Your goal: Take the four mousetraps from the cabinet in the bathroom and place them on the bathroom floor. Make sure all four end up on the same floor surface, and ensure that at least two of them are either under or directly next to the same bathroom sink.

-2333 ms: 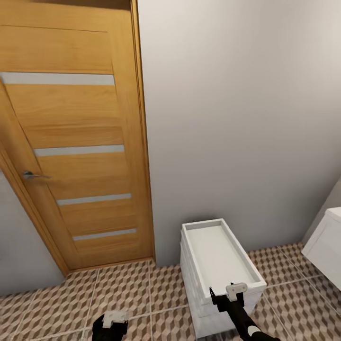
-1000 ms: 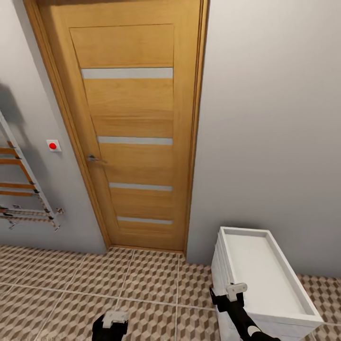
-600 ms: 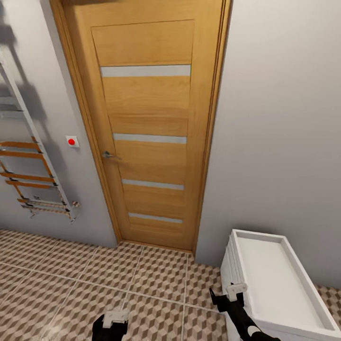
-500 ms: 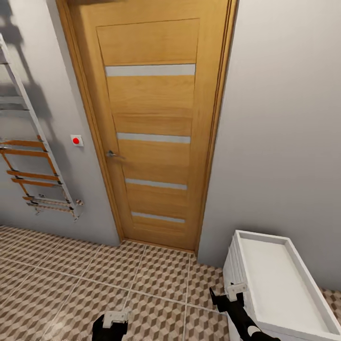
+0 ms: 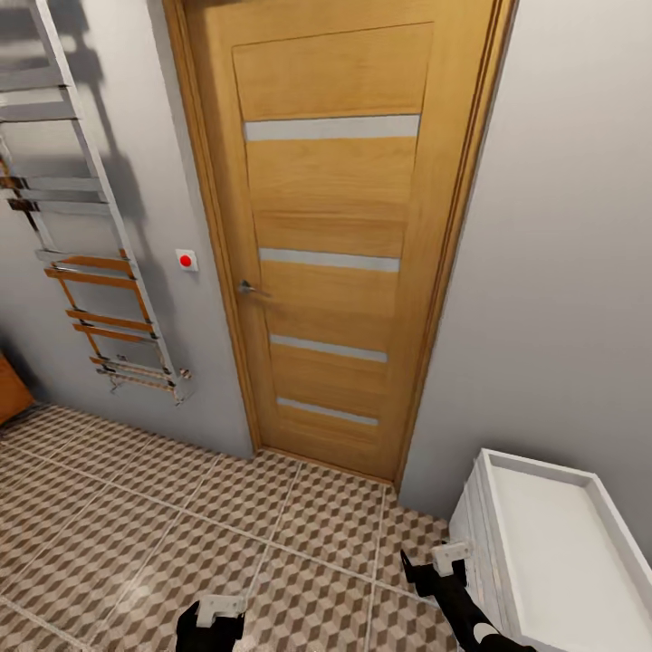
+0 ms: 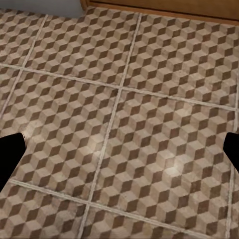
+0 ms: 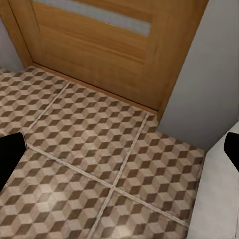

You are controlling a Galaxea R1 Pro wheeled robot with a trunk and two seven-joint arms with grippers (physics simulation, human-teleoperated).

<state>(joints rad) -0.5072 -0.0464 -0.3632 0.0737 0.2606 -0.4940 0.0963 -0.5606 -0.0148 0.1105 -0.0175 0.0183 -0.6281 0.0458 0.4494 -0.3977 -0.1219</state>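
Both grippers, left (image 5: 210, 616) and right (image 5: 441, 566), are spread wide, holding nothing. Turn slowly toward the orange edge (image 5: 11, 389) (maybe the cabinet); 4 traps remain.

Floor (image 5: 181, 507): large square tiles, brown-beige-white cube print, pale grout lines; also under left wrist camera (image 6: 119, 124) and right wrist camera (image 7: 84, 164). Floor runs to grey walls and to foot of wooden door (image 5: 330, 244). White unit (image 5: 543, 552) stands directly on tiles at right, against wall, beside door frame; top rimmed like shallow tray. Orange-brown corner (image 5: 11, 389) at far left edge meets floor; too cropped to identify.
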